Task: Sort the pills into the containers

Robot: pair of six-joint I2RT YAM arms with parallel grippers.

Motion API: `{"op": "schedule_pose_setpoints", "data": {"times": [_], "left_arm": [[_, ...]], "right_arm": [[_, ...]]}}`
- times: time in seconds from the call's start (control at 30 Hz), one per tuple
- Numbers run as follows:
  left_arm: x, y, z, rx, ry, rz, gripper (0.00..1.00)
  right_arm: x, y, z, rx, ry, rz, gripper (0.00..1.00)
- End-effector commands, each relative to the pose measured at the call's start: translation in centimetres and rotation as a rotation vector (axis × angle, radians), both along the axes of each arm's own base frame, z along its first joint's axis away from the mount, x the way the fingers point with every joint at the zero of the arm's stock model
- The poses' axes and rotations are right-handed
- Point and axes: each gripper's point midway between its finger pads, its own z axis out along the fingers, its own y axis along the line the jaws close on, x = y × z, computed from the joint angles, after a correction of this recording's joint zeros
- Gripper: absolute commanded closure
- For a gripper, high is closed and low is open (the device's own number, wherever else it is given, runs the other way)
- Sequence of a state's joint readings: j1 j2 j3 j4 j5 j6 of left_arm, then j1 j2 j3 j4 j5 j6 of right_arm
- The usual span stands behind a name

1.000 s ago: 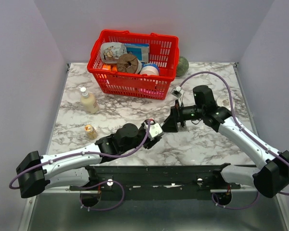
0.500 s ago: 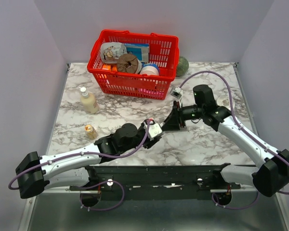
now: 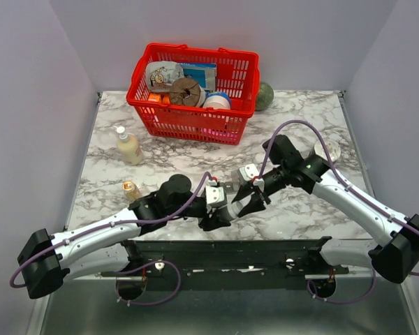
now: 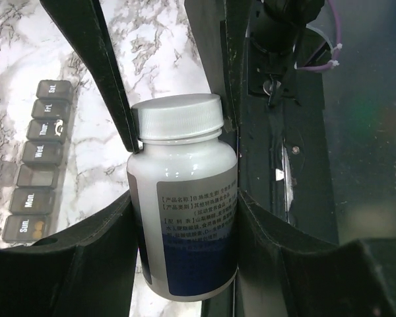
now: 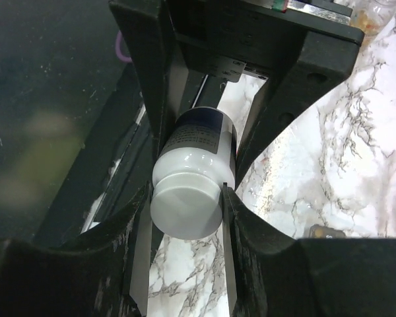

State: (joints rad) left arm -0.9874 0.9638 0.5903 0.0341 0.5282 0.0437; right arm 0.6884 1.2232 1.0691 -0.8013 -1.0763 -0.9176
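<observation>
My left gripper (image 4: 185,221) is shut on a white pill bottle (image 4: 185,198) with a blue-banded label, held off the table near its front edge. My right gripper (image 5: 187,197) is shut on the bottle's white cap (image 5: 188,205); its fingers (image 4: 102,72) flank the cap (image 4: 178,117) in the left wrist view. From above, the two grippers (image 3: 236,201) meet tip to tip. The containers (image 4: 38,165), a dark strip of day-labelled lidded compartments, lie on the marble left of the bottle. Pills are in view in some of the compartments.
A red basket (image 3: 194,122) full of goods stands at the back. A cream bottle (image 3: 128,146) and a small amber bottle (image 3: 130,190) stand at the left. A green round thing (image 3: 265,95) sits beside the basket. The black frame (image 3: 223,252) runs along the front edge.
My right gripper swung toward the front edge to the left gripper and shut on the cap. The left gripper, still holding the bottle, shifted toward the front edge.
</observation>
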Motion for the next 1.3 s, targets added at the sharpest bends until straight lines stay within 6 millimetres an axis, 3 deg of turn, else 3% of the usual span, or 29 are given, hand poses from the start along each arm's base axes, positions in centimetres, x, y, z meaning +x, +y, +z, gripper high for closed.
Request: {"op": "schedule_pose_setpoints", "data": {"times": [0.0, 0.03, 0.13, 0.27, 0.3, 0.37, 0.4, 0.47, 0.5, 0.6, 0.8, 0.97, 1.27], "left_arm": [[0.6, -0.5, 3.3, -0.126, -0.119, -0.008, 1.00], [0.8, -0.5, 3.4, -0.130, -0.128, 0.002, 1.00], [1.5, -0.3, 3.7, -0.146, -0.154, 0.047, 1.00], [1.8, 0.0, 3.4, -0.140, -0.162, 0.069, 1.00], [2.2, 0.2, 3.4, -0.135, -0.170, 0.094, 1.00], [2.6, 0.5, 3.2, -0.126, -0.176, 0.120, 1.00], [3.1, 0.7, 3.4, -0.129, -0.187, 0.151, 1.00], [3.5, 0.9, 3.6, -0.134, -0.193, 0.179, 1.00], [3.7, 1.0, 3.6, -0.133, -0.193, 0.194, 1.00], [4.5, 1.0, 3.5, -0.123, -0.188, 0.242, 1.00], [5.4, 0.8, 3.5, -0.112, -0.179, 0.279, 1.00], [5.7, 0.7, 3.6, -0.108, -0.183, 0.292, 1.00], [6.0, 0.8, 3.6, -0.106, -0.188, 0.306, 1.00]], "right_arm": [[-2.0, 0.5, 1.4, 0.052, 0.036, 0.081, 0.50], [-2.1, 0.5, 1.2, 0.044, 0.052, 0.072, 0.39], [-2.2, 0.4, 1.6, 0.034, 0.105, 0.046, 0.24], [0.1, 0.7, 3.9, 0.049, 0.176, -0.068, 0.10], [0.4, 0.7, 4.3, 0.028, 0.258, -0.122, 0.01], [2.1, 0.8, 5.6, 0.066, 0.278, -0.186, 0.00], [2.2, 0.7, 5.5, 0.037, 0.384, -0.251, 0.00], [3.5, 0.9, 5.7, 0.062, 0.382, -0.342, 0.00], [3.6, 0.9, 5.2, 0.037, 0.458, -0.393, 0.00], [4.2, 0.9, 4.7, 0.024, 0.464, -0.442, 0.00], [5.0, 1.2, 3.9, -0.001, 0.494, -0.487, 0.03], [5.6, 1.4, 3.2, -0.020, 0.498, -0.515, 0.16], [5.8, 1.7, 2.1, -0.054, 0.492, -0.522, 0.17]]}}
